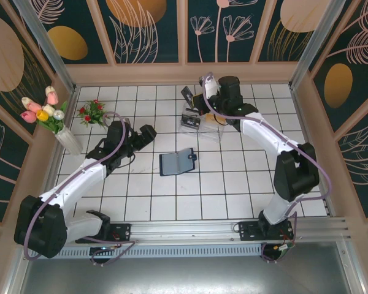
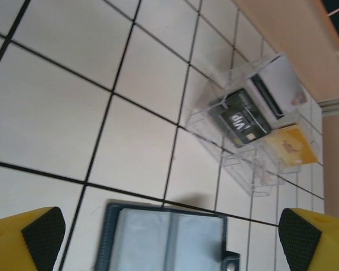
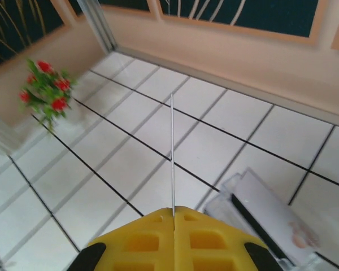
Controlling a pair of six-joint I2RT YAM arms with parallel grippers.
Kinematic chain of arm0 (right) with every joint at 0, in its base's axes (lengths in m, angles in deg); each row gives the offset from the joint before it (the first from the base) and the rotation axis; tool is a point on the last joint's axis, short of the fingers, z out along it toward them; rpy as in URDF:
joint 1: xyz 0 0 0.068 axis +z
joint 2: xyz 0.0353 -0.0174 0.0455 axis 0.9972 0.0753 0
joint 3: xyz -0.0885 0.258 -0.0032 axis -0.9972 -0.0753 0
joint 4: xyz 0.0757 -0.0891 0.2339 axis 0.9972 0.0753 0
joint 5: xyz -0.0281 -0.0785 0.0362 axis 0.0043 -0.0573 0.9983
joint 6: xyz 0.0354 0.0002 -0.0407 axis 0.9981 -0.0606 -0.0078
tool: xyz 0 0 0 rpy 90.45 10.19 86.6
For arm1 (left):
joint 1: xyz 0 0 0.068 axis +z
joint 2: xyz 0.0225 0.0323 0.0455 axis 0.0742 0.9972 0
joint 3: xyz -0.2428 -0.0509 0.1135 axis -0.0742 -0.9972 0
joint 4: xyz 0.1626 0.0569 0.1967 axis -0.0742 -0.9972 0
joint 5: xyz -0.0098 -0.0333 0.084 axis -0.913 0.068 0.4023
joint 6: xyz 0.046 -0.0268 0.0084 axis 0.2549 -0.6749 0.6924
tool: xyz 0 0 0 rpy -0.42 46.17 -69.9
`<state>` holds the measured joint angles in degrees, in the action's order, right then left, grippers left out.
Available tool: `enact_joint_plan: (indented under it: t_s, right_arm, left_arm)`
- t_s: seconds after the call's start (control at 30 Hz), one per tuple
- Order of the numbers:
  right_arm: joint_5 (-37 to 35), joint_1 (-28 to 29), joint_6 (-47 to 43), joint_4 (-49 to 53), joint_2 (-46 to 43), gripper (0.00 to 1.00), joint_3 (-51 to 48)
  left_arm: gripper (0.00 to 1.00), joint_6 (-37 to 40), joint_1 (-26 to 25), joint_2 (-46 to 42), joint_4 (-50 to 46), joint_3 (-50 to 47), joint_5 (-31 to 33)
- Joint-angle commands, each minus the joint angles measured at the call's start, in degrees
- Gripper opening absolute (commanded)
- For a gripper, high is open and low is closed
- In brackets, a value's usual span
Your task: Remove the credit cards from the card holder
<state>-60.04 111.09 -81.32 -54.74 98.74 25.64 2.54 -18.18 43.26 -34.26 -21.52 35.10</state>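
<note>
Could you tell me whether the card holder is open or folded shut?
Open: the card holder lies spread flat, both blue-grey inner panels facing up.

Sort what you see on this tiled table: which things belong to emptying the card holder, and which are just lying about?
Job: card holder; card in the right gripper; three cards in the clear tray.
Lying about: tulips in a vase; red flowers.

Far left on the tiled desk [image 1: 233,177]: vase of tulips [image 1: 67,141] near red flowers [image 1: 93,112]; clear plastic tray [image 2: 253,176] at far middle.
</note>
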Motion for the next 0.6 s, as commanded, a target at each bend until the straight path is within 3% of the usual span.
enact_joint_plan:
  t_s: [0.0, 0.3, 0.57]
  right_arm:
    - [3.88, -1.09, -15.01, 8.11, 4.60, 0.00, 6.30]
    - [7.19, -1.32, -31.08, 16.46, 11.87, 0.00, 11.50]
    - [7.81, -1.58, -38.63, 22.12, 16.39, 0.00, 15.13]
  left_arm:
    - [0.98, 1.06, 0.38, 0.43, -1.14, -1.68, -2.06]
    - [0.98, 0.71, 0.37, 1.27, 0.62, -4.75, -2.80]
    - [0.98, 0.98, 0.38, 4.43, 0.28, -3.40, -5.27]
